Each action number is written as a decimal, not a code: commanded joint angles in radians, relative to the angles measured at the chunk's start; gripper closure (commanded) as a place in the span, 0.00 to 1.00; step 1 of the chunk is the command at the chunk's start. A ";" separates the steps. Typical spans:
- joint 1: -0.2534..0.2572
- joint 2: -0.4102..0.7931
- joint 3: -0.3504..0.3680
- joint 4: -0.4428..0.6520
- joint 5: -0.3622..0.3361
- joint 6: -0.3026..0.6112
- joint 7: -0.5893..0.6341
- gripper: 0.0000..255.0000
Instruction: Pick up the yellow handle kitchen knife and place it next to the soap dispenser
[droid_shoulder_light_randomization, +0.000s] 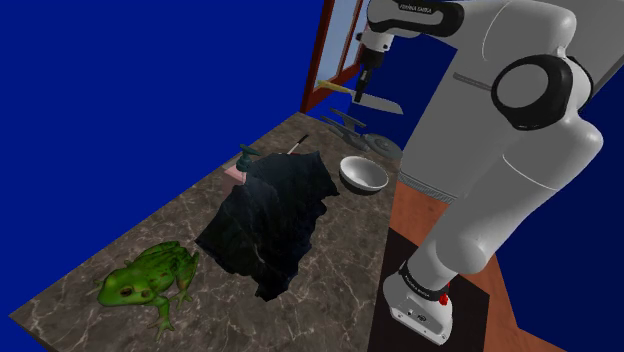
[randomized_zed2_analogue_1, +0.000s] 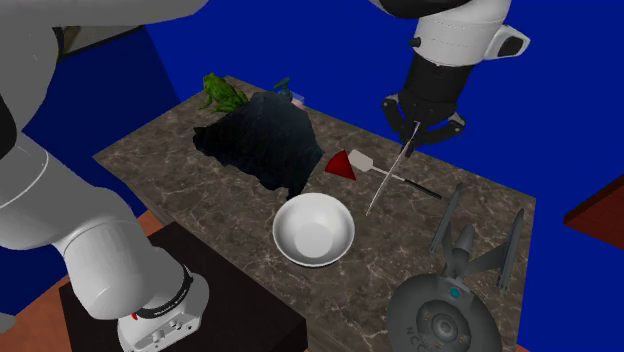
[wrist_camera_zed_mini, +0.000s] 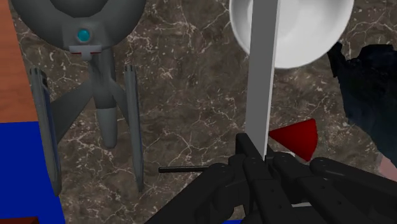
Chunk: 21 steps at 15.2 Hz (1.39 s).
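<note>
Pincer (wrist_camera_zed_mini: 259, 156) is clamped shut on the knife (wrist_camera_zed_mini: 262, 76). The fingers pinch it about where the blade meets the handle (droid_shoulder_light_randomization: 338, 88), with the grey blade running out one side and the yellow handle out the other. The knife is airborne, clear of the desk (droid_shoulder_light_randomization: 140, 225), and nothing but the fingers touches it.

Wrist view, under the pincer: the blade points out over the white bowl (wrist_camera_zed_mini: 299, 32). A red cone (wrist_camera_zed_mini: 298, 137) and a thin black rod (wrist_camera_zed_mini: 184, 169) lie on the desk close by the fingers. The grey ship model (wrist_camera_zed_mini: 95, 70) is off to the other side.

Shoulder view: the dispenser (droid_shoulder_light_randomization: 244, 156) is at 8 o'clock from the pincer, well apart, near the desk's far edge. It's right against the black heap (droid_shoulder_light_randomization: 270, 215); can't tell if they touch. The frog (droid_shoulder_light_randomization: 145, 278) is farther along roughly the same line, past the heap.

My read: the pick is done and the carry is in hand. The next move is to travel toward 8 o'clock, holding height over the bowl and heap, then come down on bare desk beside the dispenser. Room there looks tight — the heap crowds one side and the desk edge is near on the other. Lay the knife flat and open up only once it rests.
</note>
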 joint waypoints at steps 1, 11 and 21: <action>0.024 -0.050 0.031 -0.055 -0.018 0.007 0.059 1.00; 0.117 -0.210 0.194 -0.224 -0.036 0.013 0.324 1.00; 0.164 -0.254 0.283 -0.326 -0.017 0.065 0.460 1.00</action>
